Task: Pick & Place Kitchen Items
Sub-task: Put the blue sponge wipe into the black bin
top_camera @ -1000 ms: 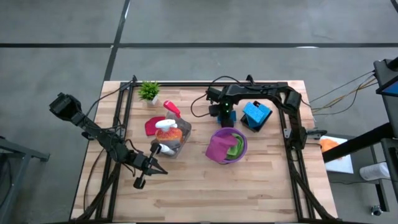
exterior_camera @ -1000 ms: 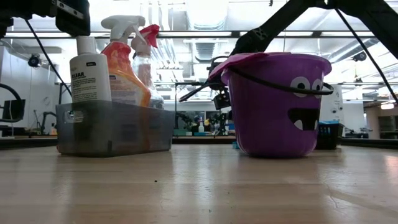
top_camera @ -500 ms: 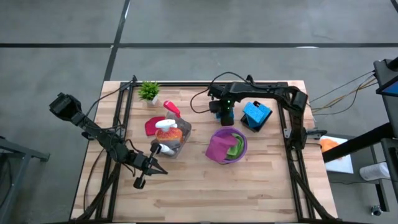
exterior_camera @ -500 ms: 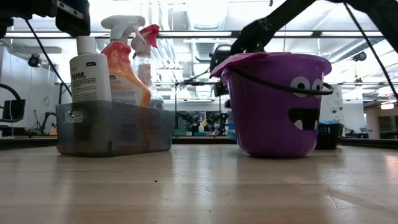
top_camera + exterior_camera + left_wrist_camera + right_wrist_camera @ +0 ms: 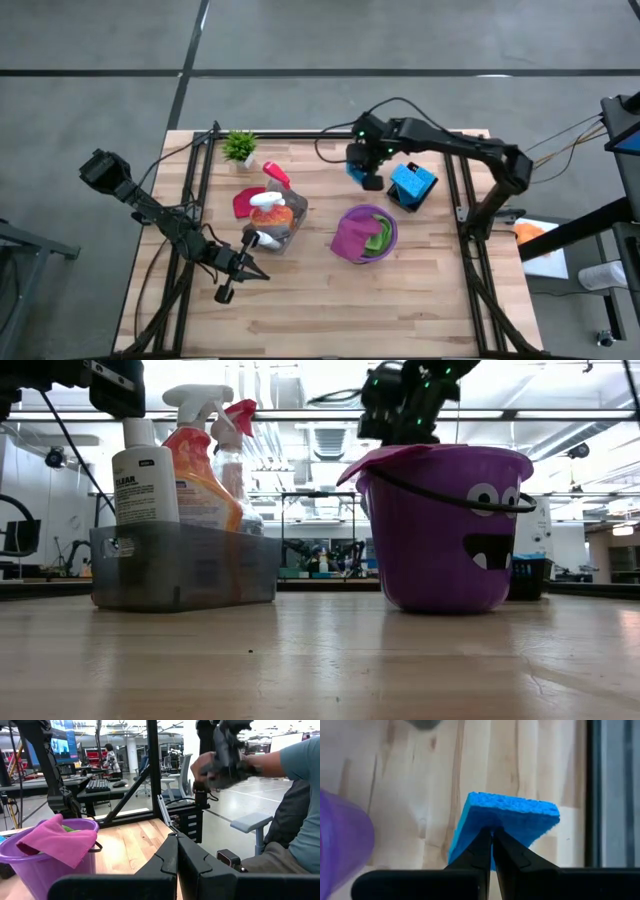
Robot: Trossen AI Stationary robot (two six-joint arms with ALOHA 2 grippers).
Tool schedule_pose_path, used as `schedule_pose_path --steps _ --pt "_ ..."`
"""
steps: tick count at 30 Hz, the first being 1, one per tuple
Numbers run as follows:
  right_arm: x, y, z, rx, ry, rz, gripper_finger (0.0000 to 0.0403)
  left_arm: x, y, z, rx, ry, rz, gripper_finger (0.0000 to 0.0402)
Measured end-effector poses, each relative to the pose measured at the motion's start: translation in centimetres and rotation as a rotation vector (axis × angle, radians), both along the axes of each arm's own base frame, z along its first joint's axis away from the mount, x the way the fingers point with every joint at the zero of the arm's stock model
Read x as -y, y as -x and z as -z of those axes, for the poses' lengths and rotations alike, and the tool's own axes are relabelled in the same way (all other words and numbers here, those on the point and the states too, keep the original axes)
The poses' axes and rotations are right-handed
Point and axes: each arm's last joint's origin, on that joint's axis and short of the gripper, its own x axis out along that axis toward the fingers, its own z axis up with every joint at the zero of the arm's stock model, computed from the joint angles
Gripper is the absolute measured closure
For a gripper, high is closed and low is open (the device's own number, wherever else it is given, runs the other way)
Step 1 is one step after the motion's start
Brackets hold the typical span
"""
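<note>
My right gripper (image 5: pixel 366 176) hangs above the table's far middle, shut on a small blue sponge (image 5: pixel 506 819), which also shows as a blue patch (image 5: pixel 355 166) from above. Below and nearer stands the purple bucket (image 5: pixel 392 228) with a magenta cloth (image 5: pixel 350 238) and a green cloth (image 5: pixel 377 236) in it. More blue sponges (image 5: pixel 412 182) sit in a dark holder to the right. My left gripper (image 5: pixel 258 272) is shut, held level near the grey bin (image 5: pixel 272 232), touching nothing. My right gripper pinches the sponge's near end (image 5: pixel 492 831) between its two fingers. The fingers (image 5: pixel 479 851) slant down from above. The sponge sticks out past the fingertips, tilted, and is lifted clear of the wooden table.
The grey bin (image 5: pixel 185 567) holds an orange spray bottle (image 5: pixel 200 465), a white bottle (image 5: pixel 145 482) and a red-topped one (image 5: pixel 240 420). A red cloth (image 5: pixel 243 203) lies beside it; a potted plant (image 5: pixel 240 147) stands at the far left. A person (image 5: pixel 295 795) sits beyond the table.
My right gripper has risen from the tabletop beside the bucket and drawn slightly toward the far edge, tipping less steeply. The blue sponge has gone up with it, lifted clear of the table.
</note>
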Motion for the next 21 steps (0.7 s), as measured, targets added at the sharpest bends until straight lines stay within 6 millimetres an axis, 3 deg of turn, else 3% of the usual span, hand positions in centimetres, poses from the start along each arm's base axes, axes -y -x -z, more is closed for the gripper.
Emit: schedule_pose_path --steps 8,21 --pt "-1.0 2.0 -3.4 0.092 0.015 0.007 0.0385 0.0 0.0 0.0 0.000 0.000 0.000 0.0401" --pt "-3.0 6.8 -5.5 -0.027 0.014 0.077 0.0385 0.0 0.0 0.0 0.001 -0.003 0.000 0.0401"
